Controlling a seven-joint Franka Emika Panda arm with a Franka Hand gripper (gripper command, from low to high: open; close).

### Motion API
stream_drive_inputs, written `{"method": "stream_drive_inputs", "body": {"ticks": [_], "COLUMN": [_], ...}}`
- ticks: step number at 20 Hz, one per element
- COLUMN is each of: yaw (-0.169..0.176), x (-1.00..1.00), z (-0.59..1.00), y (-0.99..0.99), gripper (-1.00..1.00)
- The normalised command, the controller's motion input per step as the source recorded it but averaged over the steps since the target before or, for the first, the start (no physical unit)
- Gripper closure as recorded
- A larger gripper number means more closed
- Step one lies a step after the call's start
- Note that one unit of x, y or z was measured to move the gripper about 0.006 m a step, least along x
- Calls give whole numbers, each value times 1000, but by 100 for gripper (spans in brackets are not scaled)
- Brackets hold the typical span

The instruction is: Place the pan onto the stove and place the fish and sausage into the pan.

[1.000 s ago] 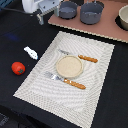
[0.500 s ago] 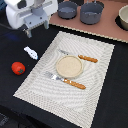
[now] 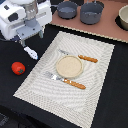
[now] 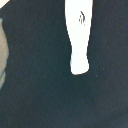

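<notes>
The white fish [image 3: 31, 53] lies on the black table by the placemat's left edge; it shows in the upper middle of the wrist view [image 4: 80, 35]. My gripper [image 3: 30, 42] hovers just above and behind it, fingers spread, holding nothing. One finger shows at the wrist view's left edge. The red sausage [image 3: 18, 68] lies on the table to the exterior view's left of the fish. The small blue-grey pan [image 3: 67, 9] stands at the left end of the pinkish-brown stove [image 3: 107, 30] at the back. Its handle cannot be made out.
A larger grey pot [image 3: 91, 13] stands beside the pan on the stove. A pale bowl [image 3: 123, 17] is at the far right. A striped placemat [image 3: 60, 95] holds a beige plate [image 3: 68, 65] and two orange-handled utensils [image 3: 75, 84].
My gripper has come down and forward from the back left corner and now hangs over the fish. Fish, sausage and pan have not moved.
</notes>
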Motion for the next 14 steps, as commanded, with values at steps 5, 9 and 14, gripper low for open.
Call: {"method": "stream_drive_inputs", "body": {"ticks": [5,9,14], "yaw": [3,9,18], "x": [-166,-269,-358], "z": [-435,-404,-354], "y": [-4,2,102], "gripper": [-100,-100,-100]}}
